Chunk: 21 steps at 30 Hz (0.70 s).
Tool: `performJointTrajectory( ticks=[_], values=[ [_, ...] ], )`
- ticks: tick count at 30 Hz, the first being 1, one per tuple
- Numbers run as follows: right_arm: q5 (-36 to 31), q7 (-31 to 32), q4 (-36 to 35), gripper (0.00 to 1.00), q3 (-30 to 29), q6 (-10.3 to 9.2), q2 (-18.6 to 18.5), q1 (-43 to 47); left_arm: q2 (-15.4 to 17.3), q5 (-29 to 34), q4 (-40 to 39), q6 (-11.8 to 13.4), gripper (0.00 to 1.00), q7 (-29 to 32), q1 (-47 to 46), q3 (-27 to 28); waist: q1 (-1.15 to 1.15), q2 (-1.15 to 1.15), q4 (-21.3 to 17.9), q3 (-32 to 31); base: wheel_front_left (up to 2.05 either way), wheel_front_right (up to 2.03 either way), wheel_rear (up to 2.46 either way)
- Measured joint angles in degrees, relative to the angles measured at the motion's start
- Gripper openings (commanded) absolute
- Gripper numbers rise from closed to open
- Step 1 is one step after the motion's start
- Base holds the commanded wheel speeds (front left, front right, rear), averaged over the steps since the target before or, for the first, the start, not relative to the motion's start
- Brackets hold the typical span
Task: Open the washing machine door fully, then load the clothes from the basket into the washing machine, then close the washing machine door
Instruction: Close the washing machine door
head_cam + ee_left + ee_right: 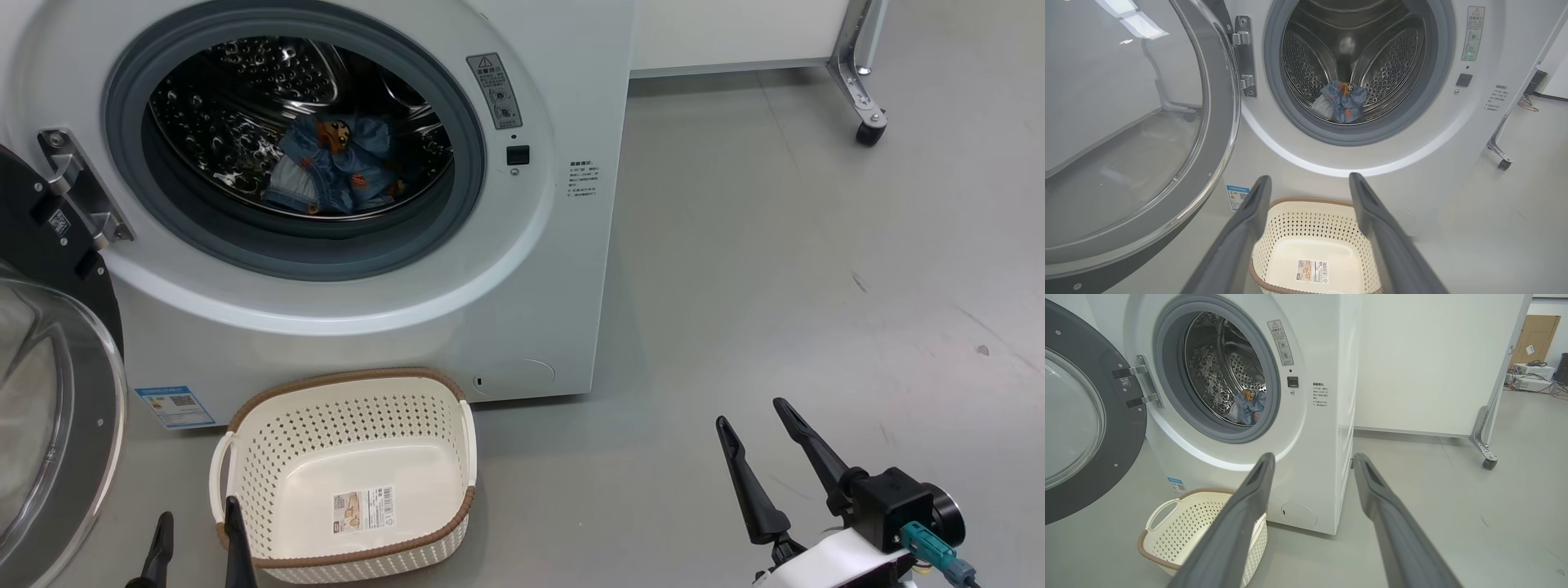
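The white washing machine stands with its round black door swung wide open to the left, hinge showing. Light blue clothes with orange-brown figures lie inside the steel drum; the left wrist view shows the same clothes, and so does the right wrist view. The cream basket sits on the floor before the machine, holding just its paper label. My left gripper hangs open at the basket's near left corner. My right gripper is open over bare floor to the right.
A white panel on a metal leg with a caster stands behind the machine at the right. Grey floor stretches right of the machine. A cardboard box and equipment sit far off in the right wrist view.
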Motion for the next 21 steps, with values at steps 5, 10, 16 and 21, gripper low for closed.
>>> performJointTrajectory(
  ticks=[5, 10, 16, 21],
  values=[
    [0.2, 0.0, 0.0, 1.00, 0.0, 0.00, 0.0, 0.0, 0.0, 0.0, -0.3, 0.1, 1.00, 0.0, 0.2, -0.4, 0.00, 0.00, 0.0, 0.0, -0.16, 0.16, 0.00],
    [0.4, 0.0, 0.0, 1.00, 0.0, 0.00, 0.0, 0.0, 0.0, 0.3, -1.1, 0.6, 1.00, 0.0, 0.3, -0.8, 0.00, 0.00, 0.0, -0.1, -0.02, 0.02, 0.00],
    [0.4, 0.0, 0.0, 1.00, -0.9, 0.00, -0.2, 0.0, 0.1, 1.5, -1.5, 0.7, 1.00, 0.0, 0.3, -1.1, 0.00, 0.00, 0.9, -0.2, 0.00, 0.00, 0.00],
    [0.4, 0.0, -0.3, 1.00, -0.9, 0.00, -0.7, 0.0, 0.1, 2.4, -1.9, 1.5, 1.00, 0.0, 0.2, -0.9, 0.00, 0.00, 2.5, -0.2, 0.00, 0.00, 0.00]
  ],
)
